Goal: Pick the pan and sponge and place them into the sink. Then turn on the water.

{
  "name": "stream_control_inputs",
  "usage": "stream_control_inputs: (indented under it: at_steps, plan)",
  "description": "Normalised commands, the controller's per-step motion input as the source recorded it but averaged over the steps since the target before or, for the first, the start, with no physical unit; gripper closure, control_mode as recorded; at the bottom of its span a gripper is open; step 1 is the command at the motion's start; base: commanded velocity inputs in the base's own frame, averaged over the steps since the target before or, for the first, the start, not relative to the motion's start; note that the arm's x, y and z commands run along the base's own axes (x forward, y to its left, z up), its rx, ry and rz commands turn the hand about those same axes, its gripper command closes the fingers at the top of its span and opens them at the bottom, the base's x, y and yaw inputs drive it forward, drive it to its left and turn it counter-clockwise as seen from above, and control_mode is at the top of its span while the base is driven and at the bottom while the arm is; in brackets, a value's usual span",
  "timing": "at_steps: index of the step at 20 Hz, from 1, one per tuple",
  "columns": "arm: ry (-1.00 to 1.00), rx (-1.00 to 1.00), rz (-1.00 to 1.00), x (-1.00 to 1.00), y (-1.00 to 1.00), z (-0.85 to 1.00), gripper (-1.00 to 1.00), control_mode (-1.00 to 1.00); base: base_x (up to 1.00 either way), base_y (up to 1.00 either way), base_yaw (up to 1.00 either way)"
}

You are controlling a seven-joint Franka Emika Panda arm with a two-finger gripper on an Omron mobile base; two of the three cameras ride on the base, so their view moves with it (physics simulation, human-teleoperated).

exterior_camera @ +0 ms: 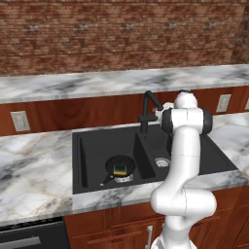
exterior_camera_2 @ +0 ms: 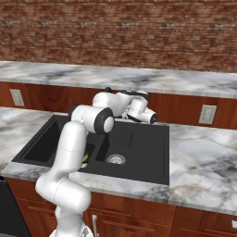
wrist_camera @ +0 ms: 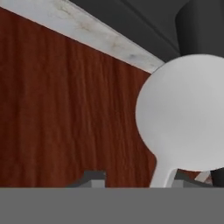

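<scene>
black sink (exterior_camera: 92, 146), black pan (exterior_camera: 120, 165), yellow-green sponge (exterior_camera: 119, 169)

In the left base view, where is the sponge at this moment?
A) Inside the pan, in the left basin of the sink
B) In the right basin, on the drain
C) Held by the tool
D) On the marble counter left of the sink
A: the sponge lies inside the pan, which rests in the left basin of the sink.

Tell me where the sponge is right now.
The sponge lies inside the pan, which sits on the floor of the sink's left basin beside the divider, seen in the left base view.
</scene>
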Motion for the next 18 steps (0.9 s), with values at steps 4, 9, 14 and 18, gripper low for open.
stream_control_inputs:
  at_steps: [4,9,14,18]
  plan:
    - [0.11,0.02,-0.07,0.00,-0.52,0.00,1.00,-1.00,0.00,0.00,0.00]
    - [0.14,0.01,-0.08,0.00,-0.52,0.00,1.00,-1.00,0.00,0.00,0.00]
    - [0.13,0.00,-0.08,0.00,-0.62,0.00,1.00,-1.00,0.00,0.00,0.00]
    - [0.13,0.01,-0.08,0.00,-0.63,0.00,1.00,-1.00,0.00,0.00,0.00]
